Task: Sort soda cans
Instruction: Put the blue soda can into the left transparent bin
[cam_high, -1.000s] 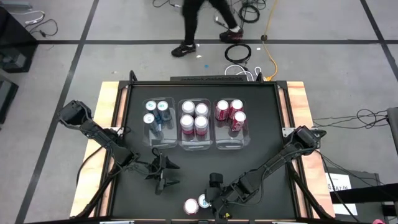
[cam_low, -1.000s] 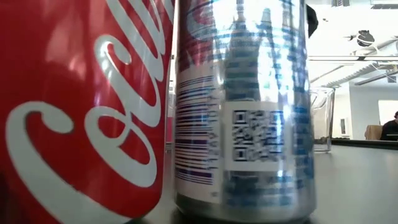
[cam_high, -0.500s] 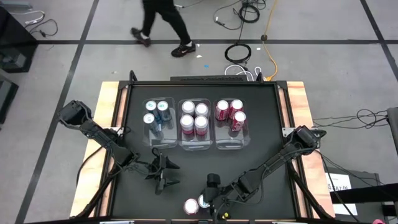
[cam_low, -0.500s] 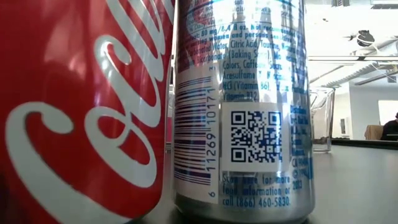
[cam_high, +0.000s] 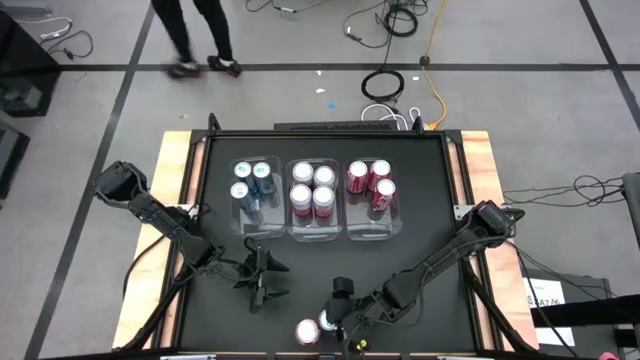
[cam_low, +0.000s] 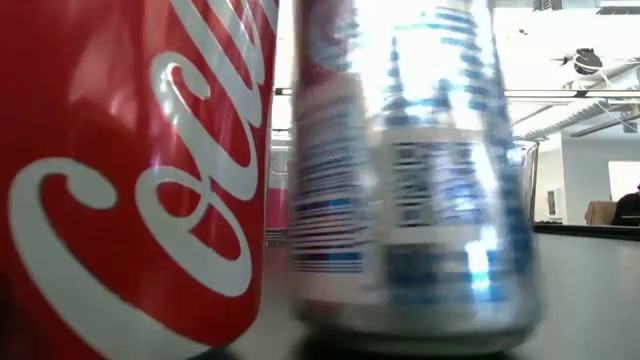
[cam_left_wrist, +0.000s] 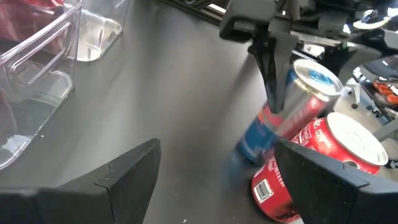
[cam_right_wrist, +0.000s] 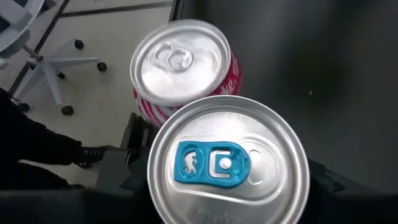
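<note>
A blue-and-silver soda can (cam_left_wrist: 283, 115) and a red soda can (cam_left_wrist: 317, 165) stand side by side at the table's near edge; both fill the low view, red can left, blue can (cam_low: 410, 180) right. My right gripper (cam_high: 333, 318) is shut on the blue can, whose top (cam_right_wrist: 227, 165) faces its wrist camera, with the red can's top (cam_right_wrist: 180, 59) beside it. My left gripper (cam_high: 262, 282) is open and empty, to the left of the cans. Three clear bins (cam_high: 315, 232) at the far middle hold teal, pink-and-white and dark red cans. My right gripper pinches the blue can's upper body (cam_left_wrist: 292, 93) between its two fingers, just below the rim. The fingers (cam_left_wrist: 273, 74) come from above, pointing down. The can is tilted, its top leaning toward the red can and its lower end (cam_left_wrist: 249, 146) at or just above the table.
The red can nearly touches the blue can. The table's near edge lies close behind them. Bare black tabletop (cam_high: 420, 250) lies between the cans and the bins. A person walks on the floor beyond the far edge (cam_high: 195, 40).
The blue can has turned a little about its axis, then tipped and shifted slightly toward the table's right in my right gripper. The red can has stayed put. The person beyond the table has walked toward the left.
</note>
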